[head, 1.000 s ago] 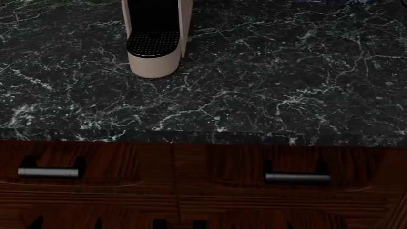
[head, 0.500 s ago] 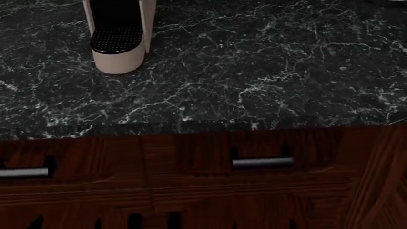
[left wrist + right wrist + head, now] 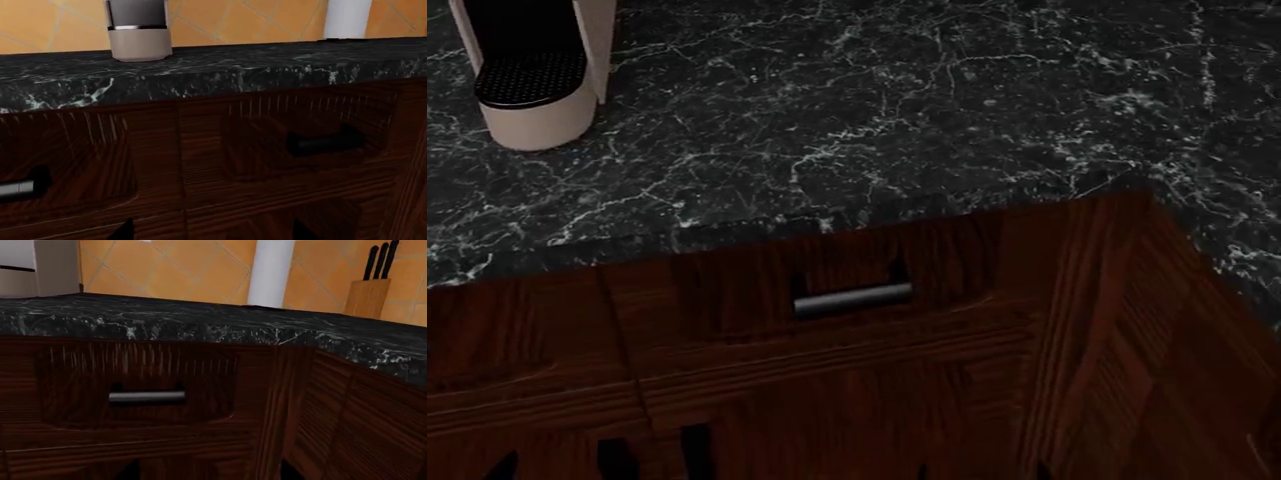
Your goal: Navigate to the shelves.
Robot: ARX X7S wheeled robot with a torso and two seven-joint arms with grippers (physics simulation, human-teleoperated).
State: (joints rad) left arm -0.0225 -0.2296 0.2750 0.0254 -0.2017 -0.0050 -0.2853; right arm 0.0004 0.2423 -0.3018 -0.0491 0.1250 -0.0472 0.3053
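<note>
The shelves are out of view in every frame. I face a dark wooden cabinet front (image 3: 868, 380) under a black marble countertop (image 3: 894, 120). My left gripper (image 3: 210, 232) shows only two dark fingertips (image 3: 123, 231), far apart with nothing between them, close to the drawer fronts. My right gripper (image 3: 207, 471) likewise shows two spread fingertips (image 3: 130, 471) with bare wood between them, below a drawer with a silver handle (image 3: 147, 396). In the head view, dark finger points (image 3: 614, 460) peek up from the lower edge.
A beige coffee machine (image 3: 527, 80) stands on the counter at the far left. The cabinet turns an inner corner (image 3: 1094, 300) on the right. A white roll (image 3: 270, 272) and a wooden knife block (image 3: 368, 295) stand by the orange tiled wall. A silver drawer handle (image 3: 851, 298) lies ahead.
The head view has swung to the right: the coffee machine and drawer handle slid left, one handle left the frame, and the cabinet's inner corner came into view on the right.
</note>
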